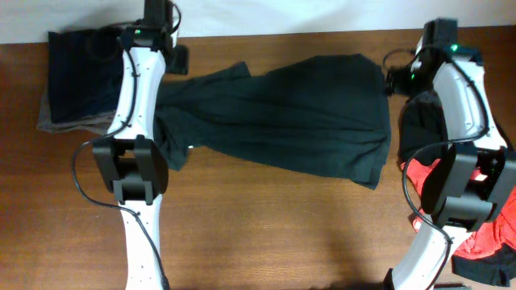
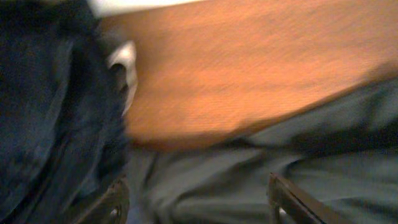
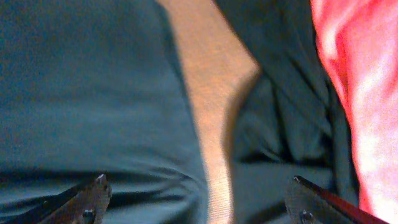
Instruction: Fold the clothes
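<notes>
A large charcoal-black shirt [image 1: 282, 113] lies spread flat across the middle of the table. My left gripper [image 1: 179, 61] is at its far left corner. In the left wrist view the left gripper [image 2: 196, 190] is open, its fingers [image 2: 115, 202] wide apart over the dark fabric [image 2: 261, 168], holding nothing. My right gripper [image 1: 393, 79] is at the shirt's far right corner. Seen from the right wrist, the right gripper [image 3: 199, 190] is open above the shirt's edge [image 3: 81, 93], with nothing between its fingers. A red garment [image 1: 493, 234] lies crumpled at the right front.
A stack of dark navy folded clothes [image 1: 76, 80] sits at the far left, close beside the left gripper [image 2: 43, 112]. Another dark garment [image 1: 423, 125] lies bunched under the right arm, next to the red cloth [image 3: 360, 93]. A strip of bare wood [image 3: 211, 124] separates it from the shirt.
</notes>
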